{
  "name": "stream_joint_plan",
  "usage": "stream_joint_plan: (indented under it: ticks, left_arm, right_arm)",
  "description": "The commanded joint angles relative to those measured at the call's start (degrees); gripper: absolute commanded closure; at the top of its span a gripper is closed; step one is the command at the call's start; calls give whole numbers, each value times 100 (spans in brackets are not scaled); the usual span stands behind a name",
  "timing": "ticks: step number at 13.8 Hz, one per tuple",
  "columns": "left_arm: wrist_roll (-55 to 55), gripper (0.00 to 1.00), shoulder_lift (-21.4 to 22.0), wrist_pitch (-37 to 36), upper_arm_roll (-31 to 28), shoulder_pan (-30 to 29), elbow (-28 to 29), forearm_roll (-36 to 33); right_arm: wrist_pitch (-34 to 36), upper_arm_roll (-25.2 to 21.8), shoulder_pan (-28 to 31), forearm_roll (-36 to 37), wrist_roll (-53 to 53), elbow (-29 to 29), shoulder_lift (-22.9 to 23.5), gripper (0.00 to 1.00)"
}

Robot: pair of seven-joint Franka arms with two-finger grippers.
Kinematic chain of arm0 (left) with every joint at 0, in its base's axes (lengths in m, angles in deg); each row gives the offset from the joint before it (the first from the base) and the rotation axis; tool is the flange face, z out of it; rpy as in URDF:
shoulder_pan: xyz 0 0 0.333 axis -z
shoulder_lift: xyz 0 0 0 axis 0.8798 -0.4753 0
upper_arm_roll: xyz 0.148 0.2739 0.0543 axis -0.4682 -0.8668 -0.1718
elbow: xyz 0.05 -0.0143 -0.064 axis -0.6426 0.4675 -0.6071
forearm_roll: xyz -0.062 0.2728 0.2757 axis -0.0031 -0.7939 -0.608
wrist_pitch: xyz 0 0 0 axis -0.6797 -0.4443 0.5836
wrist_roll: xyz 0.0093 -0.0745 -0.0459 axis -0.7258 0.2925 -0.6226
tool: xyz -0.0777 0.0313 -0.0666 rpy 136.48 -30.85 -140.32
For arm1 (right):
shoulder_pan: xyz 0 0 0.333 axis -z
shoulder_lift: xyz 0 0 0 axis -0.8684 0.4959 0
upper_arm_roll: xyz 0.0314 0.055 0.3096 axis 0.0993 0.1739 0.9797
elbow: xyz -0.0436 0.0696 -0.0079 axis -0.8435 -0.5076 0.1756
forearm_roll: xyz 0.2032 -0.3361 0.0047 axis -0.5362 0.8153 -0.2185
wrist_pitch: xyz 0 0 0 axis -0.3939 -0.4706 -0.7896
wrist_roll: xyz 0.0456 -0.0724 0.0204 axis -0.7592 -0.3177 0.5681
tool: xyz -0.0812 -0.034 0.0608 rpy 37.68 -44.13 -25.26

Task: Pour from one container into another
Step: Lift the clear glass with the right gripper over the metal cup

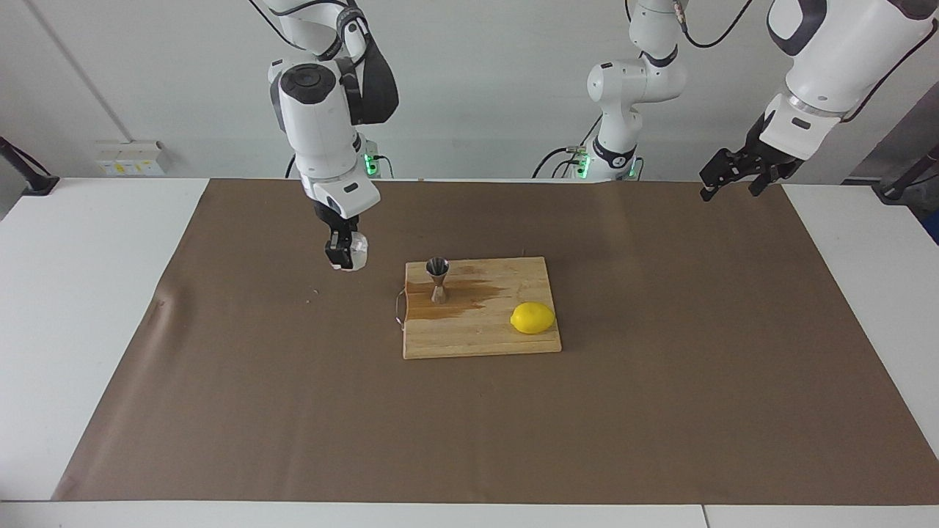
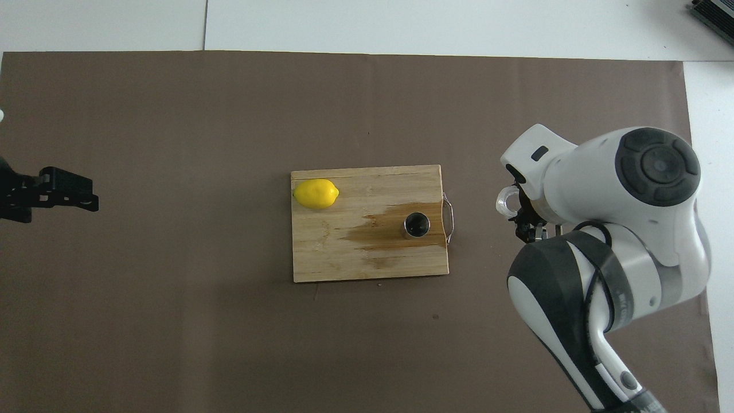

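A squat clear cup (image 1: 357, 254) hangs in the air over the brown paper, beside the handle end of the board, with my right gripper (image 1: 343, 257) shut on it. In the overhead view only the cup's rim (image 2: 507, 201) shows from under the right wrist, and the right gripper (image 2: 520, 213) is largely hidden. The steel jigger (image 1: 438, 279) stands upright on the wooden board (image 1: 477, 337), its mouth (image 2: 417, 225) open upward. My left gripper (image 1: 731, 187) waits open and empty, raised at its own end of the table (image 2: 63, 192).
A yellow lemon (image 1: 532, 317) lies on the board toward the left arm's end. A dark wet stain (image 1: 469, 293) spreads around the jigger. A wire handle (image 2: 451, 213) sticks out of the board toward the cup. Brown paper (image 1: 660, 411) covers the table.
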State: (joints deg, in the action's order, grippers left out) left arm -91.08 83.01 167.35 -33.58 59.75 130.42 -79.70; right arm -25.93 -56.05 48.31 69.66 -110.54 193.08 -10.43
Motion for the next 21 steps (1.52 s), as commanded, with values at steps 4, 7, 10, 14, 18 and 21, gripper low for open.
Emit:
stream_joint_plan:
  ticks: [4, 7, 10, 14, 18, 21]
  left_arm:
    - [28, 0, 70, -82, -7, -23, 18, 50]
    - [28, 0, 70, -82, -7, -15, 18, 50]
    - [28, 0, 70, -82, -7, -14, 18, 50]
    - [28, 0, 70, -82, -7, -23, 18, 50]
    - [28, 0, 70, -82, -7, -14, 18, 50]
    - [28, 0, 70, -82, -7, -14, 18, 50]
  right_arm:
    - [118, 14, -781, 973, 1095, -588, 652, 100]
    - [66, 14, -1071, 1290, 1359, -579, 766, 100]
    - [48, 23, -1229, 1545, 1456, -579, 854, 100]
    - [30, 23, -1432, 1914, 1614, -579, 968, 100]
    - [30, 23, -1537, 2178, 1685, -562, 1030, 100]
    - [39, 23, -1651, 2407, 1693, -483, 1030, 100]
